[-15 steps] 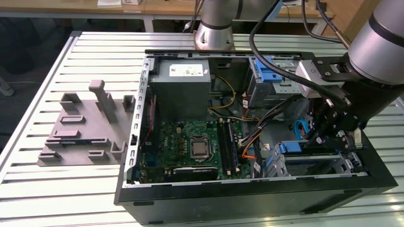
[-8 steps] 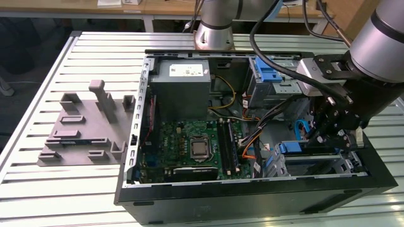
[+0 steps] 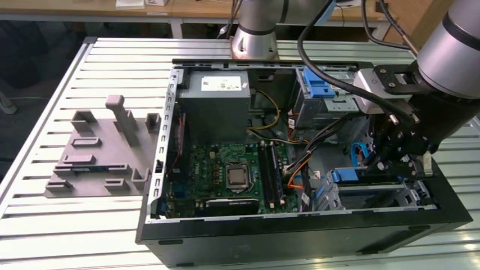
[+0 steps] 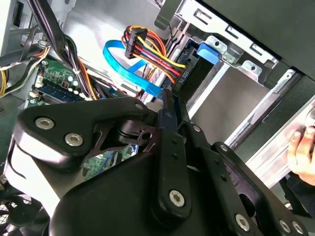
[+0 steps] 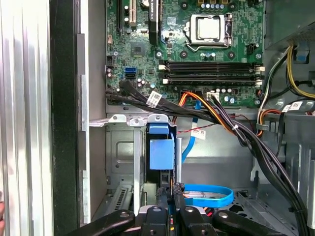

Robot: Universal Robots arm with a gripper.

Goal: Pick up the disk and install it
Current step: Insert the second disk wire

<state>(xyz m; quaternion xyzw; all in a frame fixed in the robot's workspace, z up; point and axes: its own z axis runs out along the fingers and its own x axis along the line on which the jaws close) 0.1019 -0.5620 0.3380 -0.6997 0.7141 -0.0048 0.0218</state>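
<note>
Disk (image 5: 161,155), a dark flat drive edged by blue plastic rails, stands on edge in the grey metal bay (image 5: 123,162), long axis running 6 to 12 o'clock toward the green motherboard (image 5: 197,44). Black gripper (image 5: 170,196) clenches its near end.

I see a ribbed, light-grey metal bench (image 3: 45,95) with parallel grooves running across its top. A wooden-topped table (image 3: 150,8) on white legs stands beyond its far edge. The floor (image 3: 34,45) between them is dark.
</note>
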